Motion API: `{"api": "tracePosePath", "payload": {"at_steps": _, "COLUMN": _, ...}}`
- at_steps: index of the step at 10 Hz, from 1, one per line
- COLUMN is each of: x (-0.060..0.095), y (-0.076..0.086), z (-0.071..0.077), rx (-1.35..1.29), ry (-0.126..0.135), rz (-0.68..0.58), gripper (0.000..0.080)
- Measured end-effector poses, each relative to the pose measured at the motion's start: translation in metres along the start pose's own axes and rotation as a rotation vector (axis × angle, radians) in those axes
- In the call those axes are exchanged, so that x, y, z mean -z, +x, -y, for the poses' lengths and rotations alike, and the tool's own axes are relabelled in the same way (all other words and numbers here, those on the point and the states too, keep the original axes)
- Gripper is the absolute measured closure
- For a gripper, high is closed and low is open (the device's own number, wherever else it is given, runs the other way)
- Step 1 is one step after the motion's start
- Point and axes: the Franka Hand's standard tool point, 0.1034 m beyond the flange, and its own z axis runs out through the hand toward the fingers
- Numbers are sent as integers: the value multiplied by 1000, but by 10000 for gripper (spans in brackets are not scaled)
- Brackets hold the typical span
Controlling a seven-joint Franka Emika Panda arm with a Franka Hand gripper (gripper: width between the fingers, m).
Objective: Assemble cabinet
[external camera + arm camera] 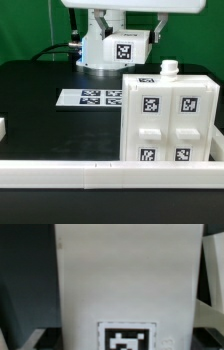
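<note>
The cabinet, a tall white box with four tags on its front and a small knob on top, stands at the exterior view's right, near the front wall. My gripper is raised behind it at the back. It is shut on a separate white block that bears tags on two faces. In the wrist view this block fills most of the picture, upright between the jaws, with one tag near my gripper. The fingers themselves show on either side of the block.
The marker board lies flat on the black table, left of the cabinet. A low white wall runs along the front edge. A small white piece shows at the exterior view's left edge.
</note>
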Motion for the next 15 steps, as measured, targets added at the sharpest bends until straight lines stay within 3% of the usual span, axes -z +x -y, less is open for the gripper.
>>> {"api": "tracePosePath", "payload": {"at_steps": 4, "x": -5, "y": 0, "z": 5, "rx": 29, "ry": -5, "rz": 8, "gripper": 245}}
{"api": "tracePosePath", "payload": {"at_steps": 6, "x": 11, "y": 18, "z": 27, "rx": 8, "ry": -1, "rz": -12, "gripper": 245}}
{"api": "tracePosePath", "payload": {"at_steps": 9, "x": 37, "y": 33, "z": 44, "rx": 19, "ry": 7, "rz": -37, "gripper": 245}}
{"api": "tracePosePath", "payload": {"at_steps": 10, "x": 40, "y": 36, "z": 47, "rx": 16, "ry": 9, "rz": -43, "gripper": 245}}
{"api": "tracePosePath", "payload": {"at_steps": 15, "x": 16, "y": 51, "z": 56, "rx": 35, "ry": -3, "rz": -51, "gripper": 245}}
